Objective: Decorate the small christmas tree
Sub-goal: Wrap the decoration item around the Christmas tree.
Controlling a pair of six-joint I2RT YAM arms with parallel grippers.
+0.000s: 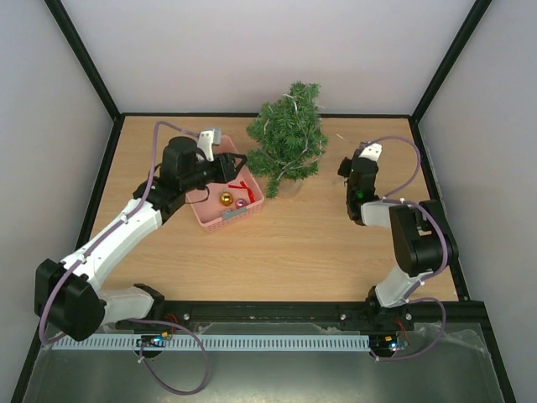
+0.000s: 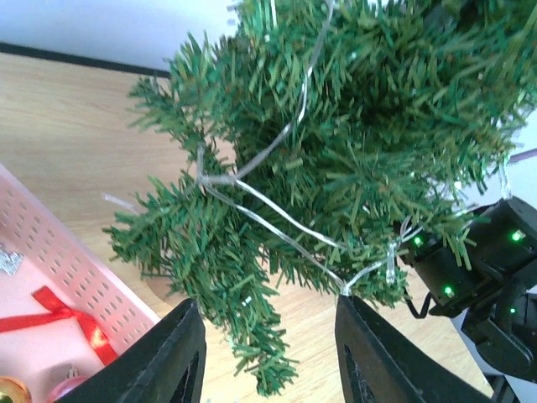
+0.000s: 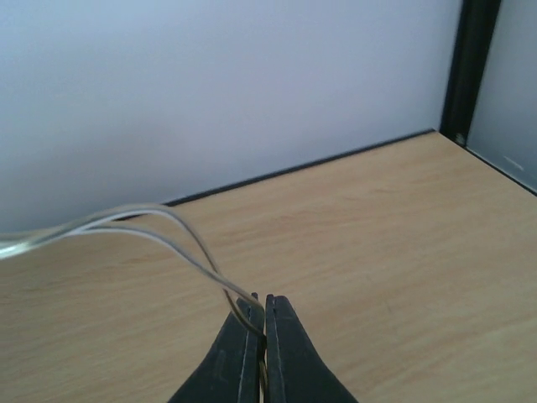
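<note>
Two grippers, two different jobs.

Right gripper [image 3: 265,326]: jaws pinched fully together on a pale string [image 3: 159,225]. It is a doubled strand that runs off to the left of the wrist view.

Left gripper [image 2: 268,353]: jaws about half open, nothing gripped. A low branch tip hangs into the gap; as far as I can see it is not clamped.

Small tree [image 1: 288,138]: stands at the far middle of the table [image 1: 336,252], between the two grippers and just beside the near right corner of the pink basket [image 1: 205,217]. Its round base [image 2: 158,287] sits on the wood close to the basket wall; whether they touch I cannot tell.

The basket holds a gold ball [image 1: 225,198], a pink ball [image 1: 241,203] and a red ribbon [image 1: 240,186]. None of these is on the tree.

Step, as I read it: laying the string through the branches, ahead of the ornaments. Loops lie loose over the lower boughs.

The next move likely calls for the left jaws to take a strand or steady a branch, and gently. The tree looks light, so a hard pull on the string could tip it.

Axis: the long axis is the trunk, base down and tip up. From overhead the tip points toward the far wall. It may lean slightly, but I cannot be sure from this angle.
</note>
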